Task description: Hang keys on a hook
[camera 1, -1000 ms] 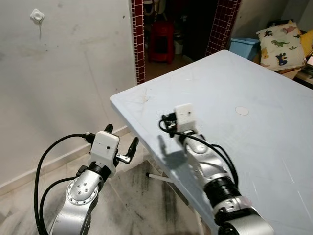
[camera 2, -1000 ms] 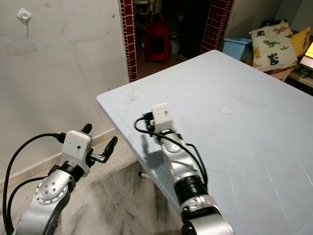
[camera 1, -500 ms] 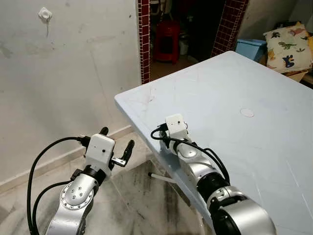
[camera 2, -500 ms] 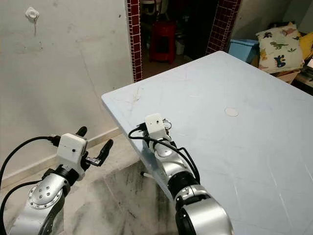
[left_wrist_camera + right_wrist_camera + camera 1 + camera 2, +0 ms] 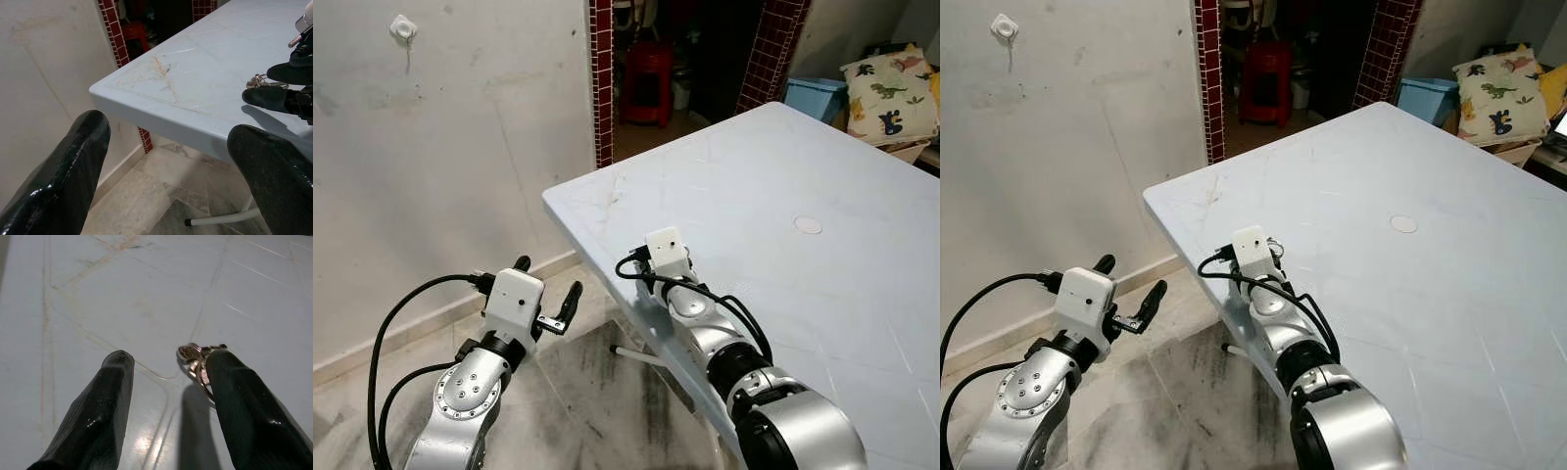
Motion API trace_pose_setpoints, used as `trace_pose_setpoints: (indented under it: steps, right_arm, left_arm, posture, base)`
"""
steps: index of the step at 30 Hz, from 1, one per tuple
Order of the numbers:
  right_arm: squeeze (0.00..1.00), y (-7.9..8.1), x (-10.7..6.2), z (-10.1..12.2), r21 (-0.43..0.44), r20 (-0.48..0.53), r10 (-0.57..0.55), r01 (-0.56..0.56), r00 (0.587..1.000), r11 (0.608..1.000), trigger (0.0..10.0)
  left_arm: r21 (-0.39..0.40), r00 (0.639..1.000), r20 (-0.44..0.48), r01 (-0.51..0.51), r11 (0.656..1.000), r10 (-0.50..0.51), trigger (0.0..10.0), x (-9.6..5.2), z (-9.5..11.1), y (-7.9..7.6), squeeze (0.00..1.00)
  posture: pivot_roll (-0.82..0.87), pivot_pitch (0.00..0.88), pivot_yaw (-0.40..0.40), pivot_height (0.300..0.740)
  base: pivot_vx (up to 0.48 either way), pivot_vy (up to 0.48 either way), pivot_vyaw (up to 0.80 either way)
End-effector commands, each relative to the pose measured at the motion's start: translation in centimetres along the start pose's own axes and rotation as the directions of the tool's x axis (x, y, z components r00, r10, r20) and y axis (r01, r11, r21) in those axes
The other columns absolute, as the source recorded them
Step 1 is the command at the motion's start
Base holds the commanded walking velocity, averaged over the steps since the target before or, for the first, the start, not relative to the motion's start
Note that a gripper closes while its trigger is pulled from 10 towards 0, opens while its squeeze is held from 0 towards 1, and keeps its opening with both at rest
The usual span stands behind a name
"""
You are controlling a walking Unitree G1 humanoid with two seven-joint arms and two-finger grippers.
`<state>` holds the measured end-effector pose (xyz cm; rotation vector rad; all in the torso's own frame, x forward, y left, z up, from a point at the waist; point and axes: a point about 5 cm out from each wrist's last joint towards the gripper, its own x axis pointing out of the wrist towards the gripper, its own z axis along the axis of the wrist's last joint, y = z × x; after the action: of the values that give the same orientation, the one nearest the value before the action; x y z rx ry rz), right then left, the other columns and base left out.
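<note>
A small bunch of keys (image 5: 197,356) on a metal ring lies on the pale blue table (image 5: 783,166) near its front left corner. My right gripper (image 5: 168,360) is open and low over the table. The keys lie against the inner side of one of its fingers (image 5: 234,396), partly hidden behind it. From the left wrist view the keys (image 5: 261,78) show between the right fingers (image 5: 266,95). My left gripper (image 5: 548,277) hangs open and empty off the table's corner, above the floor. A white hook (image 5: 403,27) is fixed high on the wall to the left.
A doorway with red-tiled posts (image 5: 599,78) and a red stool (image 5: 646,69) lie beyond the table. A blue bin (image 5: 808,96) and a dinosaur-print cushion (image 5: 891,93) are at the far right. The table's white leg (image 5: 636,354) stands on the marble floor.
Compared with a second ago, my right wrist has dropped lower, onto the keys. Over the last half second almost nothing has moved.
</note>
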<state>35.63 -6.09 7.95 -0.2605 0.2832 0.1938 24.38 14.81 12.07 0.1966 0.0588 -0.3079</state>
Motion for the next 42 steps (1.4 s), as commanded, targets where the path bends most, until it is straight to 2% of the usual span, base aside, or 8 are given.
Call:
trace_pose_setpoints:
  steps: [1,5,11,12,13,14,29,42]
  right_arm:
    - [0.00,-0.4,0.2,0.3,0.004,0.000,-0.015,0.015,1.000,1.000,10.0]
    - [0.00,-0.8,0.2,-0.1,0.017,-0.034,-0.020,0.020,0.999,1.000,10.0]
    - [0.00,-1.3,0.1,-1.5,0.114,-0.128,-0.018,0.033,0.992,0.993,10.0]
    - [0.00,-1.3,0.1,-1.6,0.124,-0.131,-0.012,0.028,0.991,0.992,4.7]
    - [0.00,-1.3,0.1,-1.6,0.123,-0.130,-0.008,0.024,0.992,0.992,4.7]
    - [0.00,-1.2,0.0,-1.6,0.120,-0.131,-0.004,0.019,0.991,0.993,0.0]
    - [0.00,-0.8,-0.1,-2.1,0.128,-0.155,0.042,-0.022,0.987,0.992,0.0]
    - [0.00,-0.7,-0.1,-2.1,0.077,-0.154,0.035,-0.024,0.987,0.997,0.0]
  left_arm:
    - [0.006,1.000,0.012,0.013,1.000,-0.013,10.0,-0.2,0.5,-0.2,0.00]
    - [0.006,1.000,0.010,0.010,1.000,-0.011,10.0,-0.3,0.4,-0.1,0.00]
    - [0.006,1.000,0.009,0.010,1.000,-0.010,10.0,-0.3,0.5,-0.1,0.00]
    - [0.005,1.000,0.009,0.011,1.000,-0.011,10.0,-0.3,0.5,-0.1,0.00]
    - [0.005,1.000,0.009,0.011,1.000,-0.011,10.0,-0.3,0.5,-0.1,0.00]
    - [0.005,1.000,0.008,0.012,1.000,-0.012,10.0,-0.3,0.5,-0.2,0.00]
    - [0.004,1.000,0.003,0.010,1.000,-0.010,10.0,-0.4,0.4,-0.2,0.00]
    - [0.006,1.000,0.004,0.011,1.000,-0.011,10.0,-0.3,0.4,-0.2,0.00]
  posture:
    - [0.20,0.000,-0.001,0.740]
    - [0.20,0.000,-0.001,0.740]
    - [0.20,0.001,-0.002,0.740]
    - [0.20,0.001,-0.002,0.740]
    - [0.20,0.001,-0.002,0.740]
    - [0.20,0.001,-0.001,0.740]
    - [0.20,0.000,-0.005,0.740]
    - [0.20,0.000,-0.005,0.740]
  base:
    - [0.000,0.000,0.00]
    - [0.000,0.000,0.00]
    - [0.000,0.000,0.00]
    - [0.000,0.000,0.00]
    - [0.000,0.000,0.00]
    - [0.000,0.000,0.00]
    - [0.000,0.000,0.00]
    - [0.000,0.000,0.00]
